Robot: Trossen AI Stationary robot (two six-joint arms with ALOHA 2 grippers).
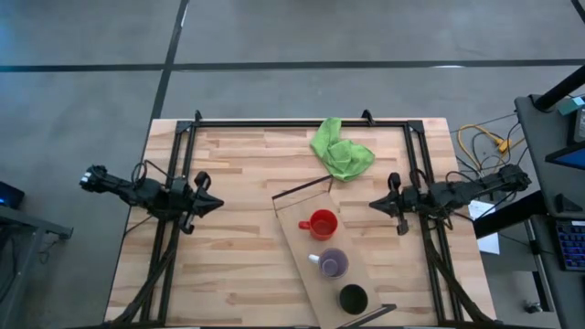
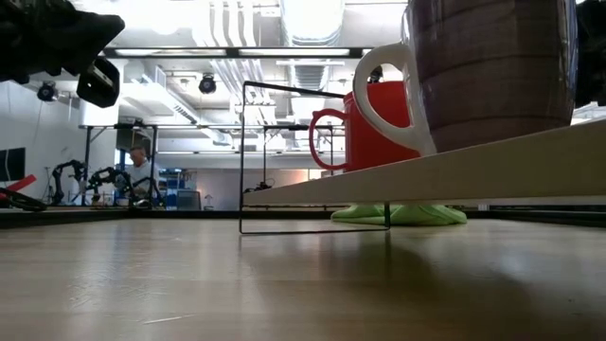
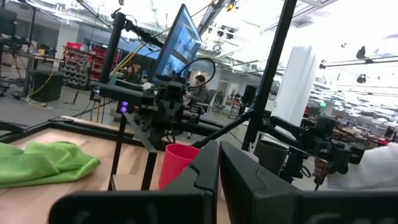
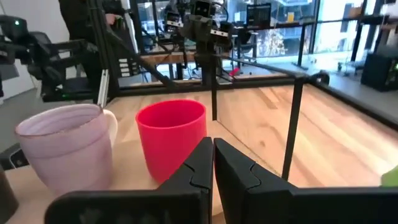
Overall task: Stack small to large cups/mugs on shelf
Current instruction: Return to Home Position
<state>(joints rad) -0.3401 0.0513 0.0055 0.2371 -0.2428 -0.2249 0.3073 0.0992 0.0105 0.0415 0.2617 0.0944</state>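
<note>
Three cups stand in a row on the light-wood shelf (image 1: 294, 239), which lies slanted across the table's near right part. The red cup (image 1: 321, 223) is farthest, the purple cup (image 1: 333, 263) with a pale handle is in the middle, and the black cup (image 1: 353, 298) is nearest. In the low view the shelf (image 2: 454, 176) sits raised above the tabletop. My left gripper (image 1: 218, 205) is shut and empty, left of the shelf. My right gripper (image 1: 372, 206) is shut and empty, right of the red cup (image 4: 171, 137).
A green cloth (image 1: 341, 152) lies crumpled at the table's far side, just beyond the shelf's far end. A thin dark wire frame (image 2: 242, 156) stands at that end. Black rails (image 1: 302, 122) run along the table's far and side edges.
</note>
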